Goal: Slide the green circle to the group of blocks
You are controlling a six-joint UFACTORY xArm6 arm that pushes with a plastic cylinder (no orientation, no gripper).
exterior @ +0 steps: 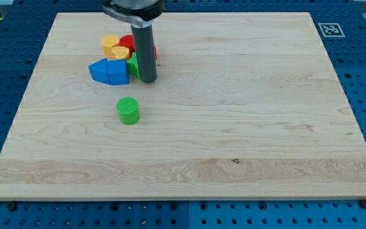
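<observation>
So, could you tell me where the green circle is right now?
The green circle sits alone in the view's left half, below the cluster, nearest the blue block. My tip stands above it to the right.

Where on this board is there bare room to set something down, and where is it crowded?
The whole stretch right of my tip to the board's right edge is bare, and so is the wide strip below the green circle. It is crowded at the upper left: blue, yellow, red and green blocks cluster against my tip.
</observation>
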